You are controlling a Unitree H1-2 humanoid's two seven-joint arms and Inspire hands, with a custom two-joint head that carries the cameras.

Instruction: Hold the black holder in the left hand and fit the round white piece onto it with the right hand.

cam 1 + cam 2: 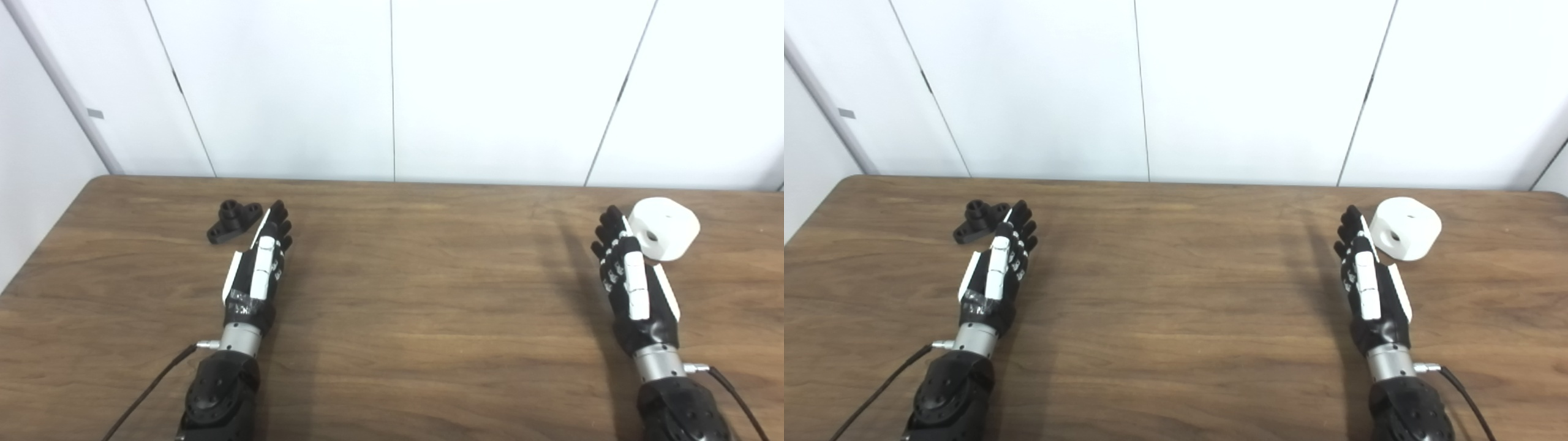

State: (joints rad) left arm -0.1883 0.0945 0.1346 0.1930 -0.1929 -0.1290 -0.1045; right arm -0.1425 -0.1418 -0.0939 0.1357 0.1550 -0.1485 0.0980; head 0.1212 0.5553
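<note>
Both hands lie on the wooden tabletop (392, 306), holding nothing, fingers stretched forward side by side. The left hand (260, 263) points at the black holder (234, 221), a small flanged bracket with a round boss, left of centre. At right, the right hand (631, 275) sits just beside the round white piece (664, 228), a thick disc with holes. The reach appears under way; each hand must next close on its part.

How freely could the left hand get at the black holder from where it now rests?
Probably yes: the left hand is open beside the black holder, fingertips near it, with nothing between them.
</note>
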